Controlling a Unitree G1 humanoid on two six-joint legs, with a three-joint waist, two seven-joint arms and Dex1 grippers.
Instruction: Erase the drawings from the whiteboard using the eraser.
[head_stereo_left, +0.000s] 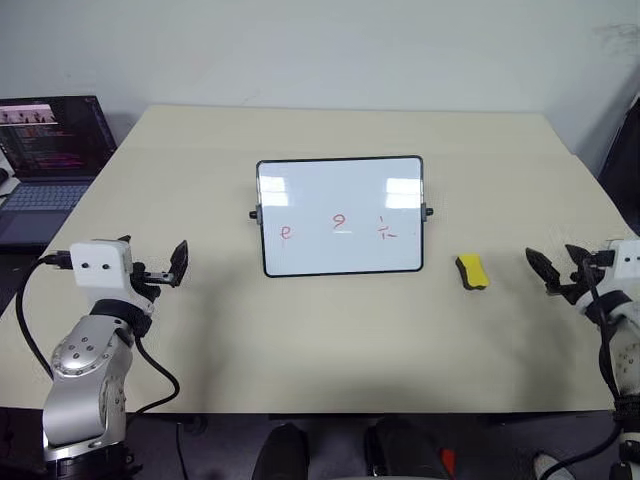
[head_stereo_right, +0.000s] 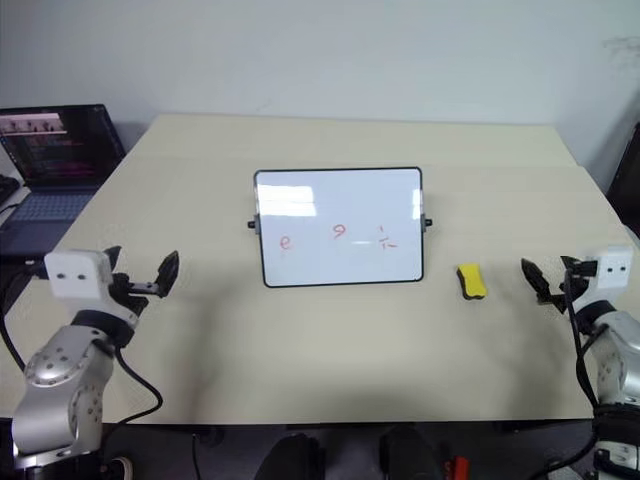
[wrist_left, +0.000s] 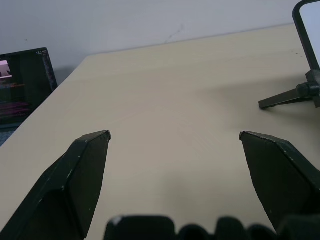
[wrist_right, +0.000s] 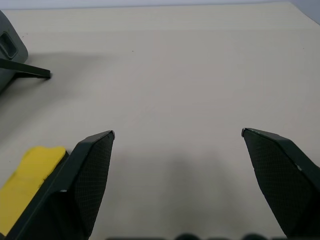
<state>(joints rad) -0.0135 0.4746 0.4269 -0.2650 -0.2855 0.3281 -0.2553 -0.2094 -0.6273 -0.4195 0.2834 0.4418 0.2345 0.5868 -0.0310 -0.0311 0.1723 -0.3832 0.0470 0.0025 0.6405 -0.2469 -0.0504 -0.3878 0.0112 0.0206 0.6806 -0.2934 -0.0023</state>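
eraser (head_stereo_left: 472, 272) flat on the table (head_stereo_left: 330, 360), just right of the whiteboard (head_stereo_left: 340, 215) and well left of the right gripper (head_stereo_left: 560, 268), apart from its fingers; in the right wrist view, yellow block just beside the near fingertip, not touching; right gripper spread wide, holding nothing; left gripper (head_stereo_right: 140, 272) likewise wide open and empty, well left of the board; drawings (head_stereo_left: 340, 227) in a row across the board's lower half; laptop (head_stereo_left: 45, 165) off the table's far left corner; bare tabletop between fingers and eraser
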